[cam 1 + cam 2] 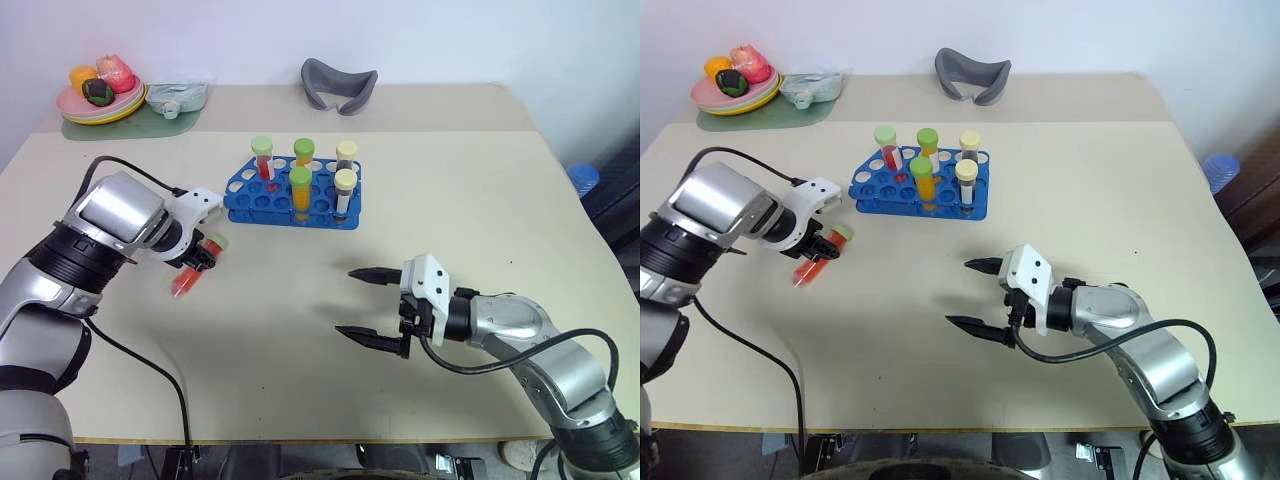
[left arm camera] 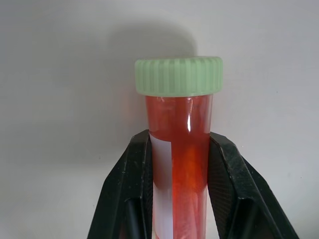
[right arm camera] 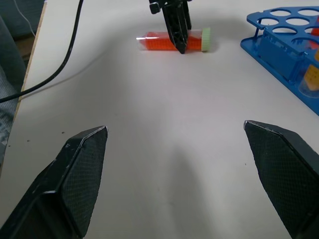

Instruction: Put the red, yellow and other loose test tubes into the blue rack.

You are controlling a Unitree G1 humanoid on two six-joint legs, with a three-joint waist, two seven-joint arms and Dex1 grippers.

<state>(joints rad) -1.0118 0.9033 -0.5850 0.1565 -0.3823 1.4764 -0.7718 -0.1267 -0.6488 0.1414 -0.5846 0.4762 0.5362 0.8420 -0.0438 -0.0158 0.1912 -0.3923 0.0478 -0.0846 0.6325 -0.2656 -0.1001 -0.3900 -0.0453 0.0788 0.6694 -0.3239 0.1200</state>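
Red tube (image 2: 180, 164): lying on counter (image 1: 300, 330), clamped between left end effector (image 1: 205, 256) fingers
Right end effector (image 1: 362, 305): spread wide, well apart from tube

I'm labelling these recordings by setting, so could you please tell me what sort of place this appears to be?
Probably a robotics lab or test room set up as a mock laboratory bench: a plain beige table against a bare wall, a blue rack holding capped test tubes, and a plate of toy food in the far corner.

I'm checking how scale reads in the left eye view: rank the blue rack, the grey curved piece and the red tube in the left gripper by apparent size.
1. blue rack
2. grey curved piece, though farther away
3. red tube, held by the left gripper
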